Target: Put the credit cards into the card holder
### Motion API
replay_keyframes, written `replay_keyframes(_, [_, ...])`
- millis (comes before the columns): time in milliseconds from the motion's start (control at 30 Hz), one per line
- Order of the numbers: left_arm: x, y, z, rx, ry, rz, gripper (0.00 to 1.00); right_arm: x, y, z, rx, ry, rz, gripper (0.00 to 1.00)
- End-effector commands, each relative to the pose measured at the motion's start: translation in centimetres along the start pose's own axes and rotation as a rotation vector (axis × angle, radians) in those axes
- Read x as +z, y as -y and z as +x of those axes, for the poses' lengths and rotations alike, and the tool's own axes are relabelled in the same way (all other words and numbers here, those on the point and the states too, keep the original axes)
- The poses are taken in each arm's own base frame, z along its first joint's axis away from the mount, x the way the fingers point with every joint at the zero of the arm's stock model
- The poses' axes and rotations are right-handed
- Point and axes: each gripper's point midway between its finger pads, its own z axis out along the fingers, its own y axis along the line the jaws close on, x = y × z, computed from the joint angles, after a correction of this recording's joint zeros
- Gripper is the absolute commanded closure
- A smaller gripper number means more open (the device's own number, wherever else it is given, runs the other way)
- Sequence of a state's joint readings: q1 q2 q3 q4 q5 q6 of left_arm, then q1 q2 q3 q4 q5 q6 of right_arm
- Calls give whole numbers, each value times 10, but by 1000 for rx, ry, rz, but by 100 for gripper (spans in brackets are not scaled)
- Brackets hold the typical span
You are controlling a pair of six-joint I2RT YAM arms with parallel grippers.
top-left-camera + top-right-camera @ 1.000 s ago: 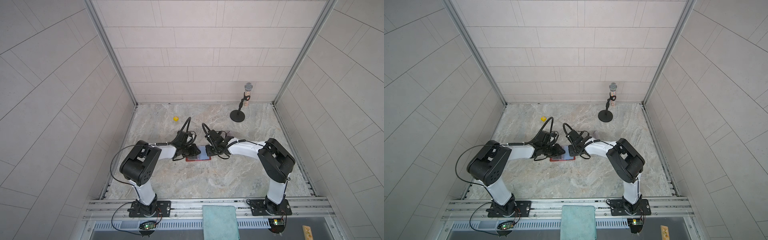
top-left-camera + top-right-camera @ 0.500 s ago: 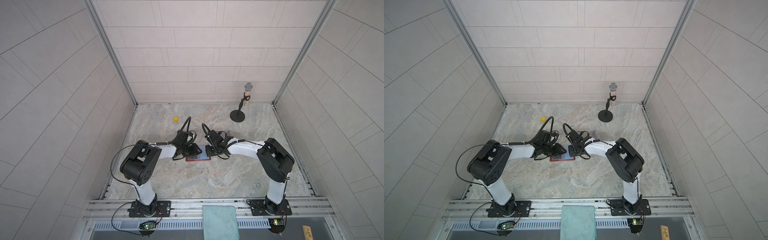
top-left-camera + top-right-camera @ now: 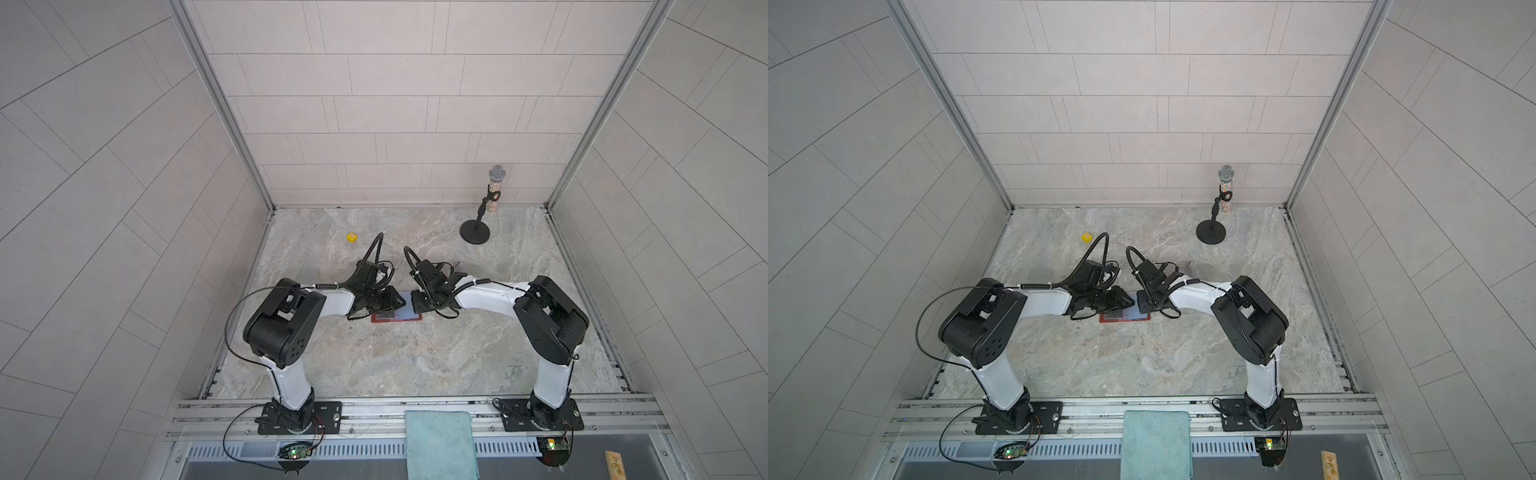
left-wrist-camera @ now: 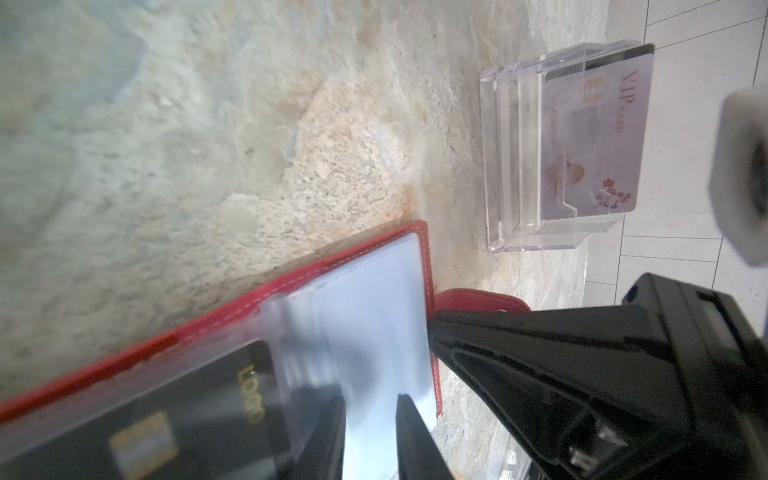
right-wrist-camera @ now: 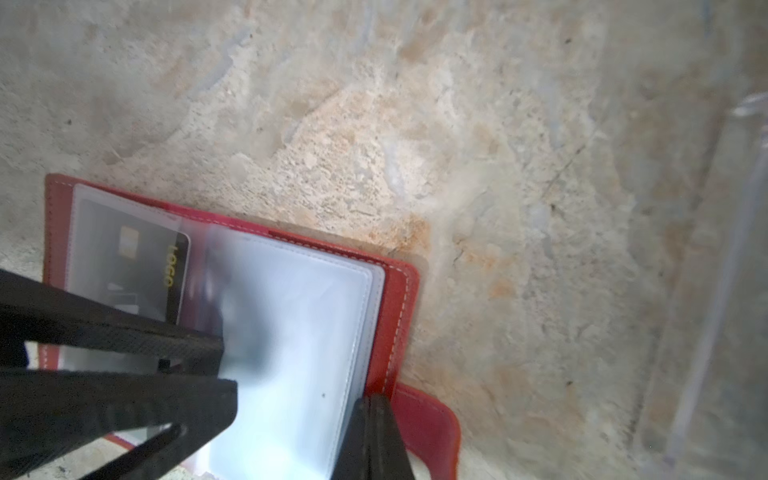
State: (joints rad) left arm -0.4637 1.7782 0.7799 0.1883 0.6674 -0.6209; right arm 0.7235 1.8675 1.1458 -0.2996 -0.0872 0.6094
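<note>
We've one black card (image 5: pixel 137 266) sleeved in card holder (image 5: pixel 399 299); VIP card (image 4: pixel 594 137) sits in acrylic stand (image 4: pixel 511 166). Left hand (image 4: pixel 371 399) narrow, right hand (image 5: pixel 374 405) closed.

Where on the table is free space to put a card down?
Free: the marble strip between the card holder and the front rail; also between the yellow cube and the microphone stand. Crowded: the middle, where the left arm and right arm meet over the card holder, clear stand close by.

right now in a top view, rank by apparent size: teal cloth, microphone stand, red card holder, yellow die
1. teal cloth, nearest camera
2. microphone stand
3. red card holder, partly covered
4. yellow die
</note>
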Motion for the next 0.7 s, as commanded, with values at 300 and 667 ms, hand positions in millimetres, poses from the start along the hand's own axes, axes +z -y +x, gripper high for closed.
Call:
replay_keyframes(300, [-6,1,-4,18,28,-46,98,-5,2,1,11,3,-3,95])
replay_keyframes(667, [-16,3,-9,38,59,-74,99,-24,-2,-11,14,52,-48,94])
